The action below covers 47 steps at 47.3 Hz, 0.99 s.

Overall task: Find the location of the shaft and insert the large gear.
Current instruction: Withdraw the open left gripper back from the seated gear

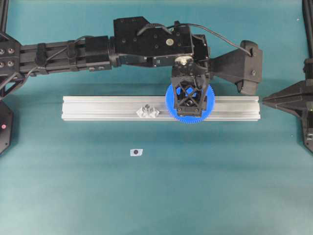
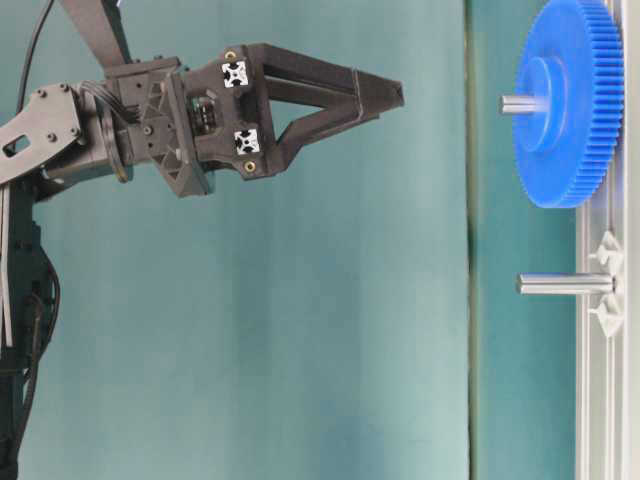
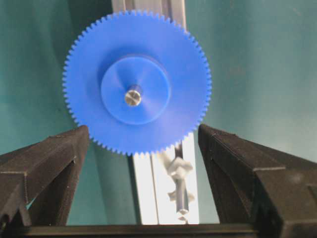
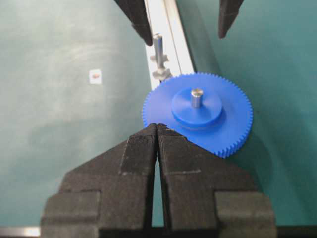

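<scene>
The large gear (image 1: 193,119), bright blue with fine teeth, lies flat on the aluminium rail (image 1: 98,105). The shaft (image 3: 132,95) pokes up through the gear's hub hole, as the right wrist view shows at the shaft's tip (image 4: 196,96). My left gripper (image 1: 190,95) hangs straight above the gear (image 2: 575,110), well clear of it. It is open, with its fingers (image 3: 59,158) wide on either side and nothing between them. My right gripper (image 4: 157,126) is shut and empty, held high off to the right, away from the gear.
A second upright metal peg (image 1: 147,111) on clear feet stands free on the rail, left of the gear. A small white tag with a dark dot (image 1: 136,152) lies on the teal table nearer the front. The left arm spans the back.
</scene>
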### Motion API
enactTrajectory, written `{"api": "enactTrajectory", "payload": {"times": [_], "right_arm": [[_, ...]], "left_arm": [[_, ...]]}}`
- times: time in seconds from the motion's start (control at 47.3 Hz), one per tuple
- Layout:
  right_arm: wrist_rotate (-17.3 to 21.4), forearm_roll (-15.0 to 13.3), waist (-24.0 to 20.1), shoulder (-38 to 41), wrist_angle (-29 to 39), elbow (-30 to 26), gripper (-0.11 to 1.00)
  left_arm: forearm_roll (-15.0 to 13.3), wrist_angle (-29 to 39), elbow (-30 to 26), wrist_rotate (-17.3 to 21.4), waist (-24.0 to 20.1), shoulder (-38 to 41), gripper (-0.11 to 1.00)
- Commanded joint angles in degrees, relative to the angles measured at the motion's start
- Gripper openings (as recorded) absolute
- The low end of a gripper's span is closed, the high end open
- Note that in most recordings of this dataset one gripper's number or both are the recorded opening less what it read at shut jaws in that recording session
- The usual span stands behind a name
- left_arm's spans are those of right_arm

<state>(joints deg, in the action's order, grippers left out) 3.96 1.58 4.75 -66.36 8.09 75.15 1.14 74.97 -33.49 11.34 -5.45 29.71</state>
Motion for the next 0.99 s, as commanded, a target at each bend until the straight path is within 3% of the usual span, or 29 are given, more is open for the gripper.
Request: {"api": "enactTrajectory", "payload": {"times": [0.0,0.972], "right_arm": [[0.4,0.0,0.1,0.4,-0.3,-0.9,0.03],[0.4,0.0,0.1,0.4,-0.3,-0.9,0.03]], "left_arm": [[0.1,-0.3,-1.5,-0.4,0.4,-2.8,0.85],[0.2,-0.2,-1.7,-1.9,0.8,-2.5,0.85]]}}
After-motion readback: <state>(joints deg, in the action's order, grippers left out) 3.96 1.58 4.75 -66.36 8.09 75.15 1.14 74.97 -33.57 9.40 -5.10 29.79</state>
